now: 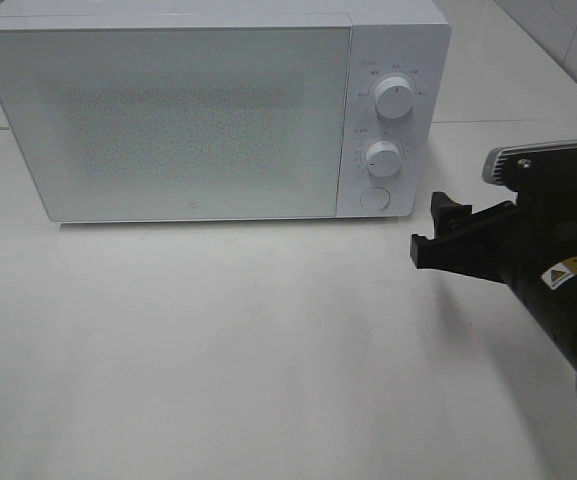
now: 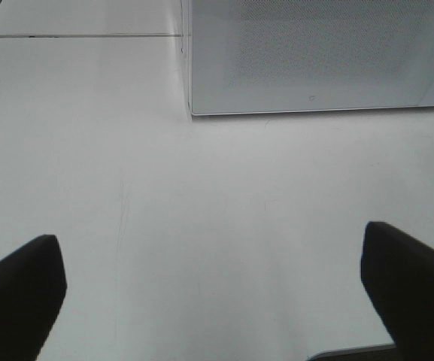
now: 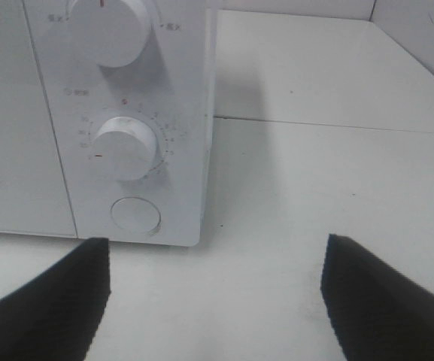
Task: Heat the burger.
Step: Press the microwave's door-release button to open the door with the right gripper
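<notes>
The white microwave (image 1: 188, 120) door is shut.
The left gripper (image 2: 210, 237) and the right gripper (image 1: 446, 232) are both spread wide, holding nothing. The right one is near the knobs (image 1: 382, 157). I cannot tell where the burger is.

The black right arm (image 1: 558, 300) bears a yellow warning label (image 1: 573, 272) and a grey screwed plate (image 1: 543, 160). Fingers (image 3: 51, 308) of the right gripper (image 1: 428, 228) are smooth black.
</notes>
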